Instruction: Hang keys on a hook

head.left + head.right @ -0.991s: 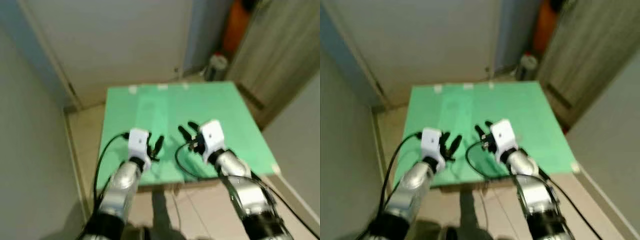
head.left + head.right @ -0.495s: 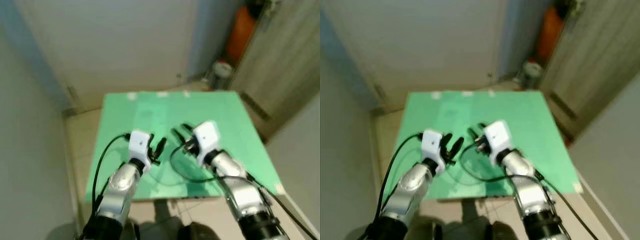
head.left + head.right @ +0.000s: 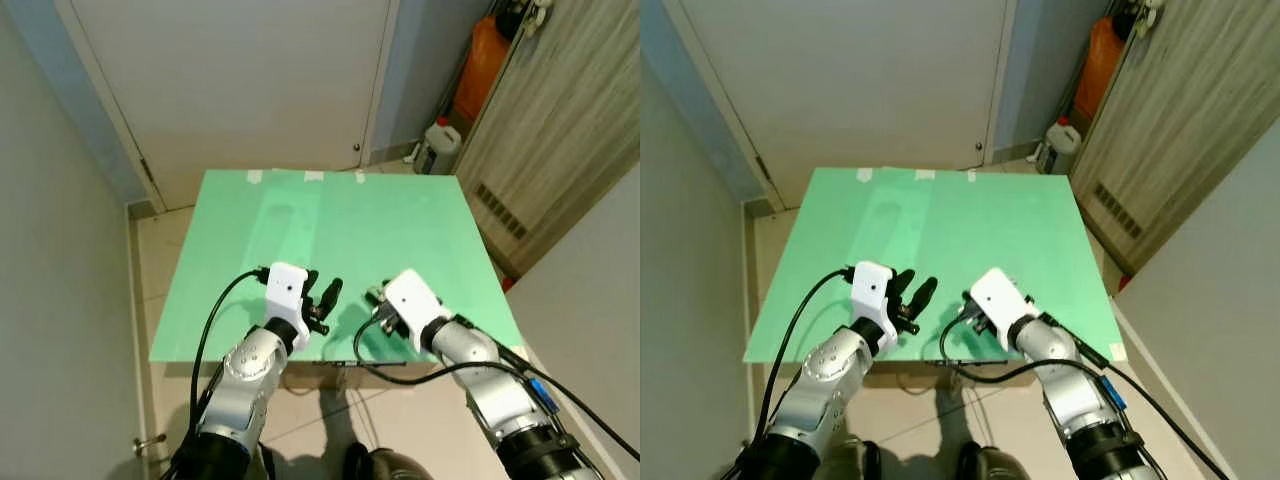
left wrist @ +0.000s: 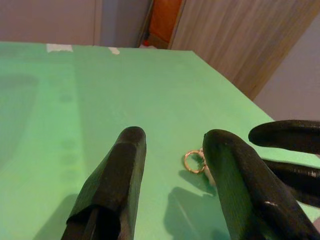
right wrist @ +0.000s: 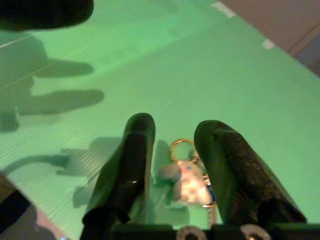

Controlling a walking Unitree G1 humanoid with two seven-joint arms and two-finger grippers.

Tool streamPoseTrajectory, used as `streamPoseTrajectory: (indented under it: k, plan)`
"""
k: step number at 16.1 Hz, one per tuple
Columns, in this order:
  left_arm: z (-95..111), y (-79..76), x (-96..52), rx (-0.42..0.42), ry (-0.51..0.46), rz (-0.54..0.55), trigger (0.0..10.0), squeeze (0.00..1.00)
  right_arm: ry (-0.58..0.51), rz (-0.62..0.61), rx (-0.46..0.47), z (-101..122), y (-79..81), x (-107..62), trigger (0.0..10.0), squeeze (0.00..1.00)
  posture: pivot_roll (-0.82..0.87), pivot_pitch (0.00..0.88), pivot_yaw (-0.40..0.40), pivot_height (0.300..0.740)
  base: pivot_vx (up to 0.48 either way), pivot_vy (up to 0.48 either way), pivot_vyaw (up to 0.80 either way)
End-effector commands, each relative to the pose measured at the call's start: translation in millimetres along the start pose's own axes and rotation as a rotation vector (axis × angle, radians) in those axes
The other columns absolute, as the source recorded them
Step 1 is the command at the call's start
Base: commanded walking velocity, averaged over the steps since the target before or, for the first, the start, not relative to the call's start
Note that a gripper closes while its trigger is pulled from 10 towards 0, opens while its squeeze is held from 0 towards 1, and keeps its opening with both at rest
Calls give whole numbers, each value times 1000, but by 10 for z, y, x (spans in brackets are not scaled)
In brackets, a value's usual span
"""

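Note:
A small bunch of keys [image 5: 186, 176], with a gold ring [image 4: 192, 161] and a pale charm, lies on the green table [image 3: 330, 225] near its front edge. My right gripper [image 5: 167, 127] hovers above the table, open, pointing toward the keys and not closed on them. In the left eye view the right gripper [image 3: 377, 303] sits right of centre. My left gripper [image 3: 322, 298] hovers open just to the left of it, empty, and points toward the keys. The left gripper [image 4: 170, 135] has the ring ahead of its fingers.
A white door [image 3: 250, 80] stands behind the table, with a grey wall on the left. At the back right are a white jug [image 3: 440, 146] and an orange object [image 3: 482, 60] beside a wooden cabinet [image 3: 570, 120]. Tiled floor lies under the table's front edge.
The camera has shifted and the picture has sharpened. My right gripper has dropped and drawn back toward the front edge, still above the keys. The left gripper has moved at about the same height and turned a little.

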State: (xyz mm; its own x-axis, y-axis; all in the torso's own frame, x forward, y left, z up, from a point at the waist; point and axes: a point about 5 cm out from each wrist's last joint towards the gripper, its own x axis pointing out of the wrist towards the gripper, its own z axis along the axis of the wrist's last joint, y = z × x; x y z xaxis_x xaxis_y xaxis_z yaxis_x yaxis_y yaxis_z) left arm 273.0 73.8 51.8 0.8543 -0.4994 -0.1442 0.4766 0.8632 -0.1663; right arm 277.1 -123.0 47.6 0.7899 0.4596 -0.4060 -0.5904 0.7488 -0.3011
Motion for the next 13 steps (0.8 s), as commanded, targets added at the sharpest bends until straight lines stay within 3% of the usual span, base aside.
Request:
streamPoseTrajectory:
  k: [1,5,6,7,13]
  plan:
    - [-15,-54,-3,-31,-2,-2,10000,0,41,17,-12,-70,11,-8,10000,1000,36,134,-18,740,0,0,0]
    - [-31,-31,-41,-30,6,8,10000,0,99,-204,87,-227,-134,98,10000,1000,37,154,-15,740,0,0,0]
    - [-40,-38,-61,-32,8,7,10000,0,122,-243,108,-281,-158,120,10000,227,41,162,-12,740,0,0,0]
    - [-52,-51,-83,-32,12,4,10000,0,119,-256,157,-298,-157,138,10000,0,46,171,-11,740,0,0,0]
    - [-106,-58,-220,-36,33,7,10000,0,158,-250,202,-432,-80,186,10000,0,64,202,-11,740,0,0,0]
